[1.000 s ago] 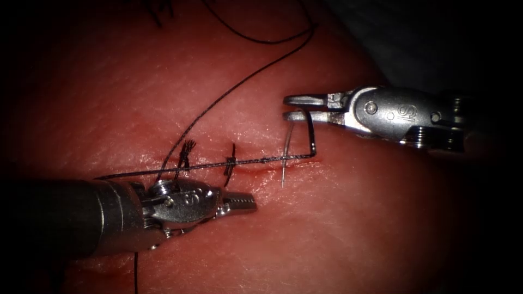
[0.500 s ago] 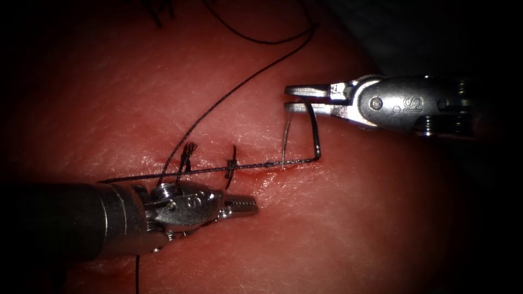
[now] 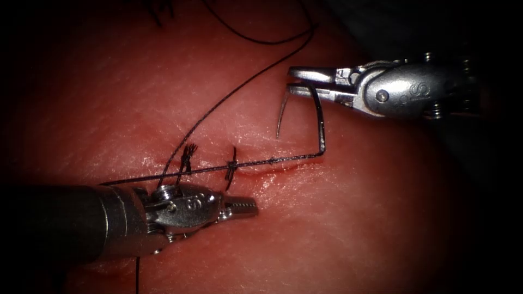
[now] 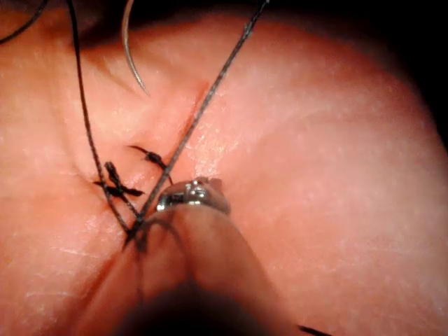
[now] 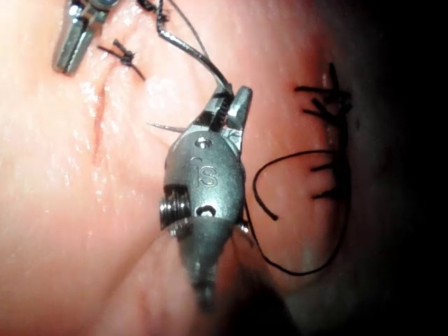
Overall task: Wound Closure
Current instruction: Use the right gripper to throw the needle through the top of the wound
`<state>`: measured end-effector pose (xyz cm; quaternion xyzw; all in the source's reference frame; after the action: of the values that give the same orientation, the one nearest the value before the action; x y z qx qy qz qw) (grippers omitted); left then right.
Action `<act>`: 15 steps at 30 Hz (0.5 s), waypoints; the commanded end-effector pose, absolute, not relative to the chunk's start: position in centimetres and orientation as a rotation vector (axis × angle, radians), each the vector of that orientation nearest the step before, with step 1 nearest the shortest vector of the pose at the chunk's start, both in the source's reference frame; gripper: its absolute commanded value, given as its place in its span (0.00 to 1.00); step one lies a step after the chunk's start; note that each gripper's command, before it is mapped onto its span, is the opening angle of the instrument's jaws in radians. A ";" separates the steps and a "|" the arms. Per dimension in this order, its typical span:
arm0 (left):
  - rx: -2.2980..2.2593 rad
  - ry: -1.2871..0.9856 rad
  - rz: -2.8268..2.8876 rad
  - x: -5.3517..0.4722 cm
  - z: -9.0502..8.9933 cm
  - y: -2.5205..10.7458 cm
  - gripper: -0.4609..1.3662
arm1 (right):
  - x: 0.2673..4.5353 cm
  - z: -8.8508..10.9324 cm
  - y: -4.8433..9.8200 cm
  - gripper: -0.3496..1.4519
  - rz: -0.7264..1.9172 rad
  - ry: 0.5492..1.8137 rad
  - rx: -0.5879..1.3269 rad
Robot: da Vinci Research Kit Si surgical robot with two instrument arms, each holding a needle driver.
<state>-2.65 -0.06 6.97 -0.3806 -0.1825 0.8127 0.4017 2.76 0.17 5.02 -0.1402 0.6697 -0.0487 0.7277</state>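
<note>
We see the right claw (image 3: 299, 81) closed on the needle (image 3: 281, 115), gripping it partway along its curve, with the swaged end hanging below the claw. The needle hangs below this claw, free of the tissue (image 3: 354, 218), its long curve running down toward the cut (image 3: 272, 166) with the point just above the skin. Compared with the 2 earlier endoscope pictures, the needle has moved up as this claw rose. From the claw, the needle's rear part drops toward the right end of the cut, where the thread starts and runs leftward along it past 2 knots (image 3: 231, 163). The left claw (image 3: 248, 206) lies below the cut, well apart from the needle, nearly closed and holding nothing. The right claw is plainly the nearer one.
</note>
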 end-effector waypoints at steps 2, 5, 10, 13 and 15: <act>-0.963 -0.463 2.055 -2.64 7.0 -0.1 0.17 | 2.76 5.1 0.2 0.00 -0.113 1.474 -0.330; -0.964 -0.463 2.056 -2.63 7.0 -0.1 0.18 | 2.76 5.1 0.2 0.00 -0.119 1.472 -0.347; -0.964 -0.464 2.056 -2.62 6.9 -0.1 0.17 | 2.77 5.1 0.1 0.00 -0.135 1.470 -0.365; -0.964 -0.465 2.055 -2.62 6.9 -0.1 0.18 | 2.77 5.1 0.1 0.00 -0.137 1.469 -0.366; -0.964 -0.465 2.055 -2.62 6.9 -0.1 0.18 | 2.76 5.1 0.1 0.00 -0.138 1.468 -0.367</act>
<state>-2.62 -0.07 6.94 -0.3815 -0.1836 0.8126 0.4005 2.76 0.10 5.14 -0.1639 0.6652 -0.0654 0.7255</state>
